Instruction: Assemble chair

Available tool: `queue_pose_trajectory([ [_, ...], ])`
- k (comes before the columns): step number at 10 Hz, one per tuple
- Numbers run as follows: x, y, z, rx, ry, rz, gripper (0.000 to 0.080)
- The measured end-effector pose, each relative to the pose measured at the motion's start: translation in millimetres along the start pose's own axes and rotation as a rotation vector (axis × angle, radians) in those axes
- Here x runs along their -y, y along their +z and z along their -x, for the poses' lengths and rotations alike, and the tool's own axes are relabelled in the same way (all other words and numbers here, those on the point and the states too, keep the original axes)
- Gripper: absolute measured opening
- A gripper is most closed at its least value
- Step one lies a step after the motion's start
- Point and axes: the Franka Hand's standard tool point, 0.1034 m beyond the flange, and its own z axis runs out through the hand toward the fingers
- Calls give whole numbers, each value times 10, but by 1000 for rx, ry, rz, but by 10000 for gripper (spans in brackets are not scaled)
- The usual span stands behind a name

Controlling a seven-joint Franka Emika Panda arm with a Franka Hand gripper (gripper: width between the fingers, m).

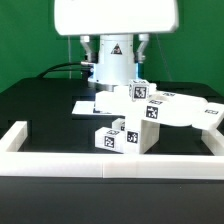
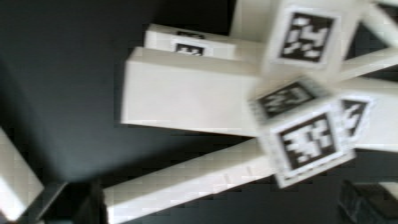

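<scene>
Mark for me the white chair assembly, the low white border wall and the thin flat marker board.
White plastic chair assembly with black-and-white tags (image 1: 140, 112): exterior view, on its tagged middle panel.
Low white border wall (image 1: 60, 160): exterior view, on the near wall's top face.
Thin flat white marker board (image 1: 90, 106): exterior view, on its bare flat surface.

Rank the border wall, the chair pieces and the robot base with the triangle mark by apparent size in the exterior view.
1. Border wall, spanning the frame, though nearest the camera.
2. Cluster of chair pieces.
3. Robot base with the triangle mark, farthest back, so its true size is unsure.
</scene>
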Motion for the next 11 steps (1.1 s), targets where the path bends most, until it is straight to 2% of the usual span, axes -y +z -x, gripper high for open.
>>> queue_pose_trajectory([
  [3, 19, 153, -25, 6, -48, 24, 649],
  [6, 13, 155, -27, 6, -48, 25, 649],
  [7, 67, 178, -14, -3, -69, 24, 649],
  [9, 308, 200, 33, 0, -107, 9, 649],
  [11, 356, 234, 52, -1, -116, 9, 649],
])
